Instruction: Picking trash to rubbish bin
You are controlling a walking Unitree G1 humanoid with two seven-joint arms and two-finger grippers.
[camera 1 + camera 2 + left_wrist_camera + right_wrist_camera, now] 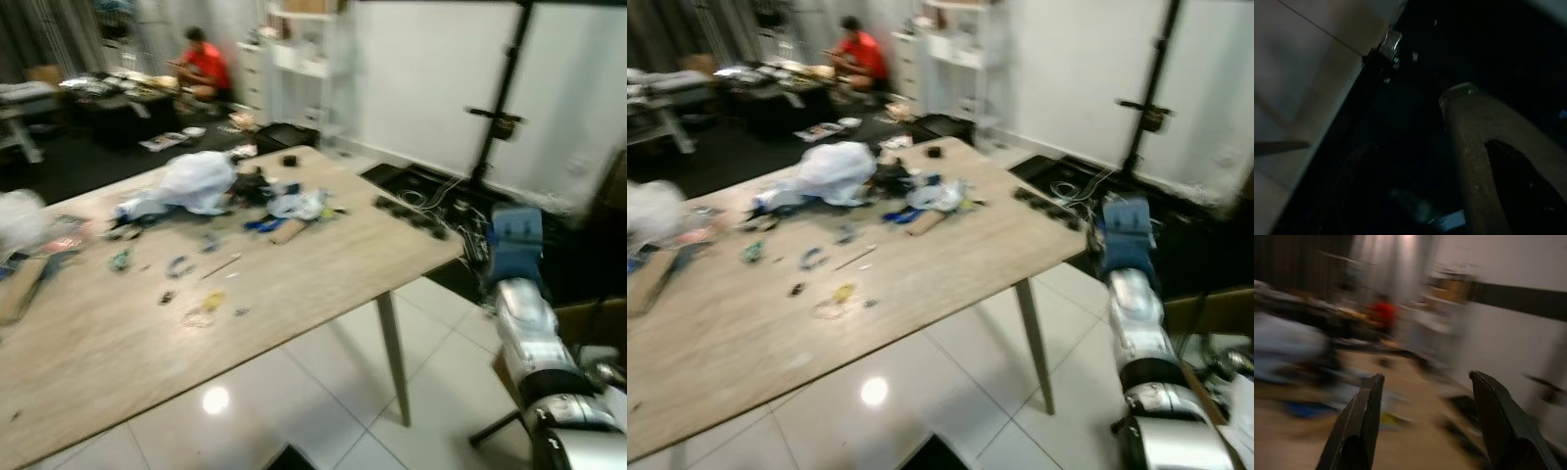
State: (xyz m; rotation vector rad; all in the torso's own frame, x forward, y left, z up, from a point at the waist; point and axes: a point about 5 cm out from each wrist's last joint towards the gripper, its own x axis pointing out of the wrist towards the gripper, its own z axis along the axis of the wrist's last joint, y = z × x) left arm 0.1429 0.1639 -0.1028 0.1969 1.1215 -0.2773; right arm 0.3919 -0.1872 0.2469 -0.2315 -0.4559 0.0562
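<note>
Scattered trash [211, 196] crowds the table's [323, 269] far half.

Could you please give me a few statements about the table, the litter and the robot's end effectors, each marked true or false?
1. Litter lies scattered on a wooden table. True.
2. The right end effector is shut on a piece of trash. False: its fingers stand apart with nothing between them.
3. A crumpled white bag sits on the tabletop. True.
4. A person in a red top stands beside the table, touching it. False: the person is low down, far back in the room.
5. The floor under the table is dark carpet. False: it is glossy white tile.
</note>
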